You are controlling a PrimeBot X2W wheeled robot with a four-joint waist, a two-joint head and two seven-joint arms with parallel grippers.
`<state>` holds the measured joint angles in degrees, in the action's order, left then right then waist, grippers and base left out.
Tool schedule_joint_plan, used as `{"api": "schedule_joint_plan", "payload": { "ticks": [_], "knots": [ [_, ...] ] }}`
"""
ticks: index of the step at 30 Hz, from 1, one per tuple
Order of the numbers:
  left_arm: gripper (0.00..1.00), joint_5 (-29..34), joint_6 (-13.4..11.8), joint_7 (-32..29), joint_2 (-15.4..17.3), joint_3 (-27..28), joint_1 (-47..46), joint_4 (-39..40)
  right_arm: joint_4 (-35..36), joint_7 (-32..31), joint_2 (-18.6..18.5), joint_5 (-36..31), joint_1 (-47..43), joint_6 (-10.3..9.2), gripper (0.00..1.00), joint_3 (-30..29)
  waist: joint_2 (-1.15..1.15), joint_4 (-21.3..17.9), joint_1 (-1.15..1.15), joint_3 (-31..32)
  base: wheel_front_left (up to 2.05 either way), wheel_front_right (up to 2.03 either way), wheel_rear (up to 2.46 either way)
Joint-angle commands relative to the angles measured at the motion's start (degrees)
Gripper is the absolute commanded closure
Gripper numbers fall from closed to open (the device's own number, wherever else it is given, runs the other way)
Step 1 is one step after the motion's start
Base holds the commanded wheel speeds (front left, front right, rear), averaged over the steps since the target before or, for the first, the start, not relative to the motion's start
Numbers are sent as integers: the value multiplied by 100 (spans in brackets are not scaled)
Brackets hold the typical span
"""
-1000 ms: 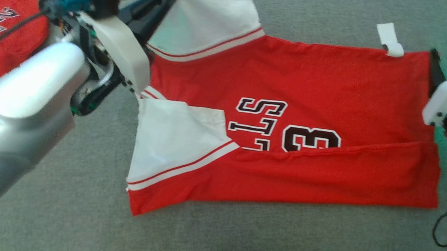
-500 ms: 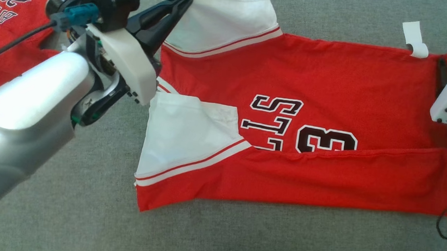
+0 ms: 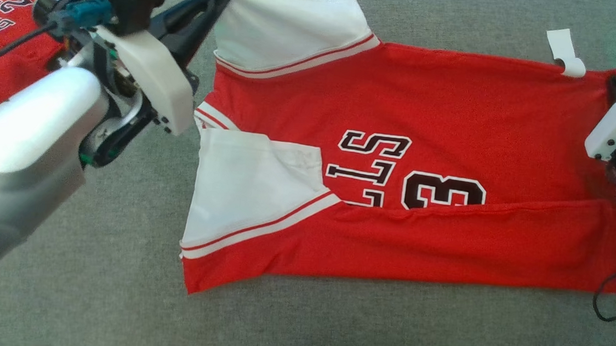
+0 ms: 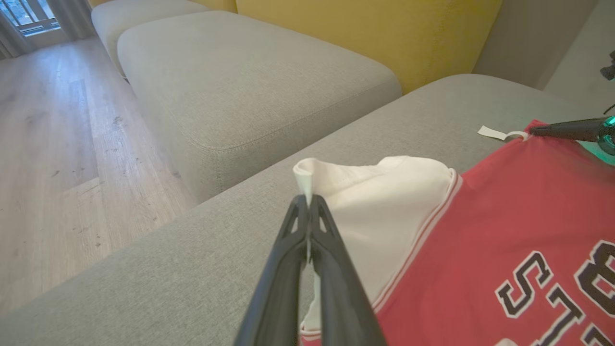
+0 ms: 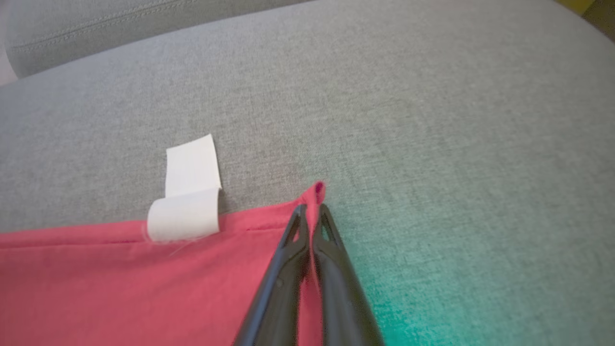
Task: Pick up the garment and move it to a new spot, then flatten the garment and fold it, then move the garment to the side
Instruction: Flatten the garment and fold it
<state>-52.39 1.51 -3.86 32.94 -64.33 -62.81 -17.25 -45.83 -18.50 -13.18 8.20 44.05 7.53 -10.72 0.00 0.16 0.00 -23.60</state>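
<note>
a red jersey [image 3: 445, 107] with white sleeves lay stretched across a grey sofa cushion [image 3: 328, 328], its near long edge folded up over part of the black lettering. the left gripper [image 4: 307, 204] had its dark fingers pressed together on the pinched-up tip of the far white sleeve [image 3: 292, 23], lifting it into a small peak. at the other end, the right gripper [image 5: 312, 211] was clamped tight on the far corner of the red hem, just beside a curled white label [image 5: 187, 202]. a second red garment [image 3: 1, 22] sat bunched at the cushion's left, apart from the work.

the jersey looked light, thin and entirely limp, the kind of knit that sags between two holds and drags along upholstery rather than sliding freely. it appeared in no danger of damage, though a single thin layer might slip from narrow fingertips under a hard pull. the stitched hem corners and the sleeve cuffs, where the cloth doubles, seemed the surest places to take hold, with both ends kept taut to carry a clean fold.
</note>
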Motion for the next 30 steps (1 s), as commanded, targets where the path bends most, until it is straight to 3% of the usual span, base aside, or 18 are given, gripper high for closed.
{"api": "schedule_joint_plan", "payload": {
  "ticks": [1, 11, 23, 30],
  "knots": [
    [100, 8, -46, 70, 249, 360, -223, 33, 163, 104, -12, 60, 153, -4, 100, 116, 0, -8, 0, 4, 0, 0, 0],
    [100, -46, -24, 475, 182, 682, -572, -568, 448, 721, -94, 463, 864, -4, 100, 427, 0, -46, 0, -114, 0, 0, 0],
    [100, 258, 361, 1074, -196, 835, -1677, -1908, 292, 1296, -39, 512, 2060, -4, 100, 837, 0, -147, 0, -419, 0, 0, 0],
    [100, 324, 516, 1313, -442, 624, -1710, -2389, -76, 1460, -64, 564, 2084, -4, 100, 1015, 0, -72, 0, -288, 0, 0, 0]
  ]
}}
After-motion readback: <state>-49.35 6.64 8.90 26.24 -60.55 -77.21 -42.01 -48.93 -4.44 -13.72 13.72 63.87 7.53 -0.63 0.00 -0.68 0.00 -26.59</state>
